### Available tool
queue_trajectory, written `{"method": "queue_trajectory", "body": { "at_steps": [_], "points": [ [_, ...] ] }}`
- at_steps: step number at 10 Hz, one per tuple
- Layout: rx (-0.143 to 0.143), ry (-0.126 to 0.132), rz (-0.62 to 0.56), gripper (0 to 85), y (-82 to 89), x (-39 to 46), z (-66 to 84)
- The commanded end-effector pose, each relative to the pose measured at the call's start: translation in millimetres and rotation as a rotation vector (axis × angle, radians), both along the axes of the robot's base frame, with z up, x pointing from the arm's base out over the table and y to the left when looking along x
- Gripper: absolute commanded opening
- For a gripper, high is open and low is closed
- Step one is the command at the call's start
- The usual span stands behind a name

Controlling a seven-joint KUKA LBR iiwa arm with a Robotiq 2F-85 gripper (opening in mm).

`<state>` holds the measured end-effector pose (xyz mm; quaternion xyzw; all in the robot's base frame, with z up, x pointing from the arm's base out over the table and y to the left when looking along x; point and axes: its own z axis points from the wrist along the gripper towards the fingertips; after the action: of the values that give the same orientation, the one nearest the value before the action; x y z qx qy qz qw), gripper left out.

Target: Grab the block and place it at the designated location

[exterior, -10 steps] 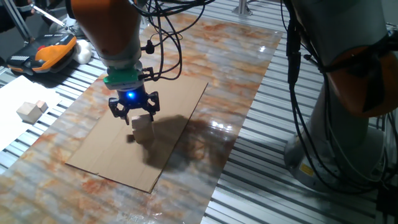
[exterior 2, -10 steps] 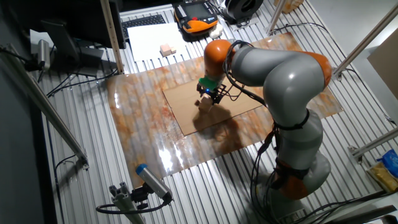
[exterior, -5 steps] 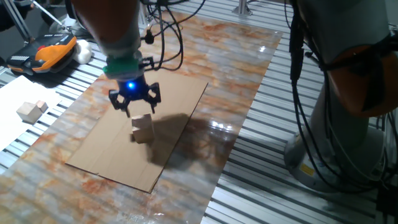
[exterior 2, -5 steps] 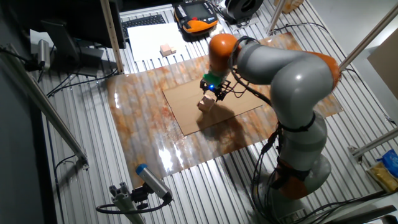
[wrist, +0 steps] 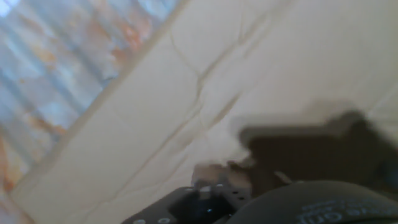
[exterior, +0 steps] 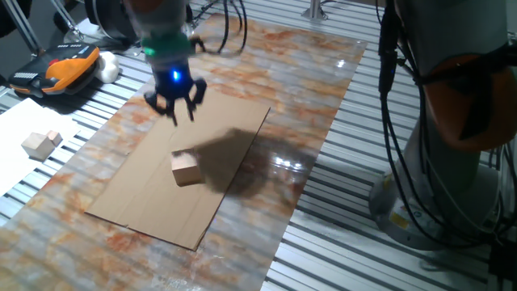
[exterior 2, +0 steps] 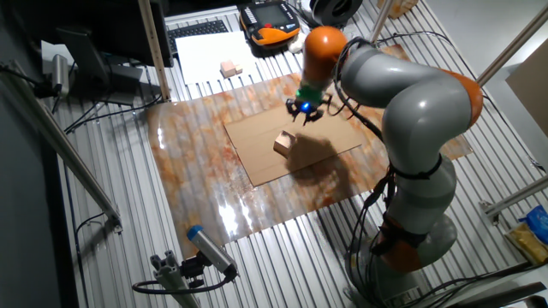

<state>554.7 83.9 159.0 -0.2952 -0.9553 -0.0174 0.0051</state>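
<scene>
The block (exterior: 186,168) is a small tan wooden cube resting on the brown cardboard sheet (exterior: 137,194), near its middle. The other fixed view shows the block (exterior 2: 283,143) on the same sheet (exterior 2: 253,154). My gripper (exterior: 176,111) hangs in the air above and behind the block, apart from it, open and holding nothing. It also shows from the far side, gripper (exterior 2: 306,114) lifted off the sheet. No dark dot for the designated location shows in any view. The hand view is blurred and shows cardboard, some of the marbled mat and dark gripper parts.
A pair of paler wooden blocks (exterior: 40,143) lies on white paper (exterior: 20,166) at the left. An orange and black pendant (exterior: 69,65) sits at the back left. The arm's large base (exterior: 452,162) and cables stand at the right, beside the marbled mat (exterior: 323,97).
The gripper let go of the block and rose up and back from it. The block stays on the cardboard where it was set down.
</scene>
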Motion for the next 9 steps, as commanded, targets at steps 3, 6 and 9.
{"method": "queue_trajectory", "body": {
  "at_steps": [3, 6, 9],
  "points": [
    [0.004, 0.016, 0.474, 0.0, -40.1, 4.2, 11.0],
    [-0.055, -0.04, 0.578, 0.0, -56.9, -2.8, 20.1],
    [-0.012, -0.058, 0.678, 0.0, -86.4, -6.9, 37.2]
  ]
}}
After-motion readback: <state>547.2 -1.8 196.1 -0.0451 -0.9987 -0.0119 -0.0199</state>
